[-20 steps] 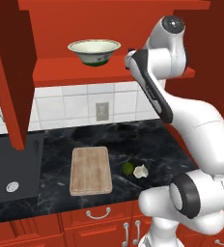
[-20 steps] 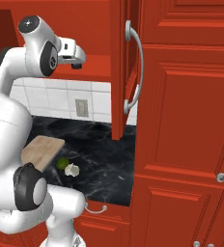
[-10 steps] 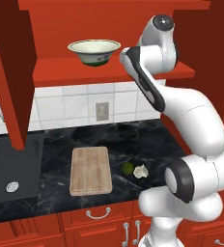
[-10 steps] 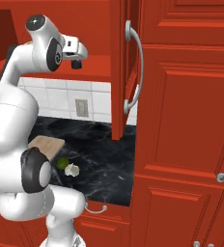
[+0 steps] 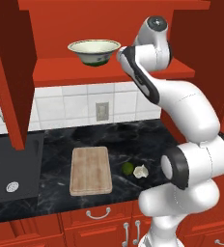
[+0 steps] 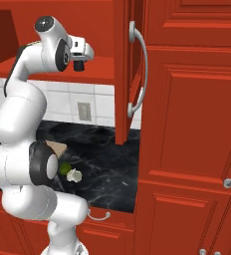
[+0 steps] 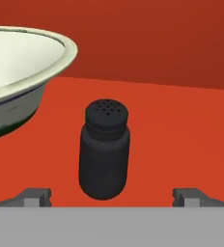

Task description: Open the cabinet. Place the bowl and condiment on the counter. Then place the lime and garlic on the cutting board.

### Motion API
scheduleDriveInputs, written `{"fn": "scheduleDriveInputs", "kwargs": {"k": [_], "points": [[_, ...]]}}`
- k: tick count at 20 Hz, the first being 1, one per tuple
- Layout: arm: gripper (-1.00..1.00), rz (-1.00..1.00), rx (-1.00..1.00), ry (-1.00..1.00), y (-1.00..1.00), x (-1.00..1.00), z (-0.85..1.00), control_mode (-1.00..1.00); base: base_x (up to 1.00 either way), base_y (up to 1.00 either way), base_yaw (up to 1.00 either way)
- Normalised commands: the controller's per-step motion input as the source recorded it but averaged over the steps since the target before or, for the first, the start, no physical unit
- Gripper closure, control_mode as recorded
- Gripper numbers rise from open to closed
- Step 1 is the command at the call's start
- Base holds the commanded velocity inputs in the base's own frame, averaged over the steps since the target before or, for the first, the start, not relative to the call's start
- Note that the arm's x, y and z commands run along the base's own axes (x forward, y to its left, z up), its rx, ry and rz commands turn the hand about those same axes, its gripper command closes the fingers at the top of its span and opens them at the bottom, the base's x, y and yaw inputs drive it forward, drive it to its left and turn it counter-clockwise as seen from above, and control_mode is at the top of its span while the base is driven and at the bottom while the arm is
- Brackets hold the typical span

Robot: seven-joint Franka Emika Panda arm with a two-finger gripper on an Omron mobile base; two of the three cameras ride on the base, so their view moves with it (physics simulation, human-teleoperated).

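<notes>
On the cabinet shelf (image 5: 109,70), the shaker (image 7: 104,149) is standing upright — dead ahead of the end effector (image 7: 111,195), between its wide-open, empty fingers — with the bowl (image 7: 17,72) just beside it.

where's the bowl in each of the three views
Left base view: the bowl stands on the red shelf, upper middle, just left of the arm.
Right base view: I cannot pick it out; the arm covers that part of the shelf.
Hand view: its rim and side fill the upper left, beside the dark shaker ahead of the gripper.
Shared landmark: the red shelf.
</notes>
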Motion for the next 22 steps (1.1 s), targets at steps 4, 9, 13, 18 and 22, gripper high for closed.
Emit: {"fn": "scheduleDriveInputs", "kwargs": {"k": [4, 9, 13, 18, 22], "points": [[-1.00, 0.00, 0.00, -0.02, 0.00, 0.22, -0.14, -1.00, 0.00, 0.00, 0.00], [-1.00, 0.00, 0.00, -0.03, 0.00, 0.10, -0.10, -1.00, 0.00, 0.00, 0.00], [-1.00, 0.00, 0.00, -0.03, 0.00, 0.21, -0.09, -1.00, 0.00, 0.00, 0.00], [-1.00, 0.00, 0.00, -0.02, 0.00, 0.21, -0.05, -1.00, 0.00, 0.00, 0.00], [1.00, 0.00, 0.00, 0.00, 0.00, 0.20, -0.03, -1.00, 0.00, 0.00, 0.00]]}}
